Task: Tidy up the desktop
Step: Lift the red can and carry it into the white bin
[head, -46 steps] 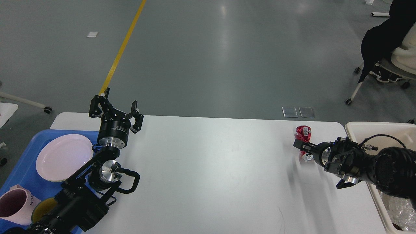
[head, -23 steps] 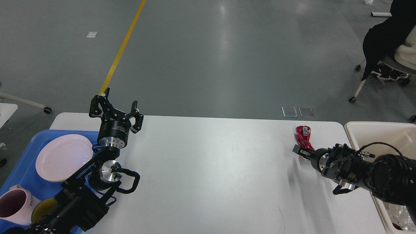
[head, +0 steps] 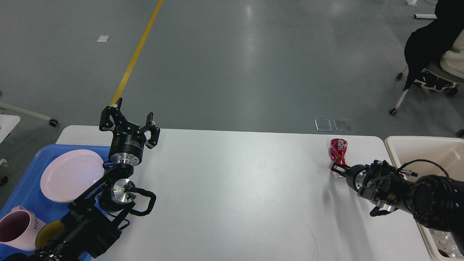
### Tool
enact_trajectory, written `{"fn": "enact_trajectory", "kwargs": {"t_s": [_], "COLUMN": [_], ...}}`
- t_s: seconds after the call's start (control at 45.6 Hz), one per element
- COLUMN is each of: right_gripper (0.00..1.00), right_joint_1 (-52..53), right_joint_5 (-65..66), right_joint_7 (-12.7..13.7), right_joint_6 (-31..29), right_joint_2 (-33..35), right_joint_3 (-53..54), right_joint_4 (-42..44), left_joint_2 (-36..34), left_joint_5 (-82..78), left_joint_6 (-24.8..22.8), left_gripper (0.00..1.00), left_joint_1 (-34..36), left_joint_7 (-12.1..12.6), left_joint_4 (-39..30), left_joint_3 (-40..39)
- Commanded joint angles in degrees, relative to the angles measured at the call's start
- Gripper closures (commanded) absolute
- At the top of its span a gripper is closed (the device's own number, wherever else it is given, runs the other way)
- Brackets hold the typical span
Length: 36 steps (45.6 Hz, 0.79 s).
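Note:
The white desktop (head: 235, 188) fills the lower view. A red drink can (head: 338, 146), crumpled and pinched in at its waist, lies on its side near the far right edge. My right gripper (head: 336, 167) comes in from the right, low over the desktop. It is shut on the can's near part, which it partly hides. My left gripper (head: 129, 121) is raised above the far left corner, open and empty, fingers pointing forward.
A blue tray (head: 25, 188) at the left holds a white plate (head: 71, 175), a pink mug (head: 14, 226) and a yellow cup (head: 49, 232). A cream bin (head: 395, 143) stands at the right edge. A wheeled chair (head: 431, 65) is on the floor beyond.
My right gripper has dropped lower and closed on the can, which now looks squeezed at the waist. The left arm has not moved.

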<state>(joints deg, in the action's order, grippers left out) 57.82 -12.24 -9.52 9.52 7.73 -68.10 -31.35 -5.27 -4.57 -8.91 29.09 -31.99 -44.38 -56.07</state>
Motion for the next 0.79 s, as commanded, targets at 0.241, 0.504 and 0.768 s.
{"fn": "enact_trajectory", "kwargs": {"t_s": [0.241, 0.504, 0.768], "right_gripper": [1.0, 1.0, 1.0], "right_joint_1": [0.4, 12.7, 37.6], "right_joint_5": [0.5, 5.4, 17.6], "right_joint_7": [-0.1, -3.1, -4.9], "right_joint_6": [0.0, -0.7, -3.0], "right_joint_2": [0.4, 8.4, 16.0], "right_joint_3": [-0.1, -0.9, -14.3], "right_joint_4": [-0.6, -14.0, -44.5], "left_joint_2": [0.0, 0.0, 0.0], "left_joint_5": [0.0, 0.0, 0.0], "left_joint_6": [0.0, 0.0, 0.0], "left_gripper": [0.04, 0.04, 0.04], "left_joint_1": [0.0, 0.0, 0.0], "left_joint_7": [0.0, 0.0, 0.0], "left_joint_4": [0.0, 0.0, 0.0], "left_joint_3": [0.0, 0.0, 0.0]}}
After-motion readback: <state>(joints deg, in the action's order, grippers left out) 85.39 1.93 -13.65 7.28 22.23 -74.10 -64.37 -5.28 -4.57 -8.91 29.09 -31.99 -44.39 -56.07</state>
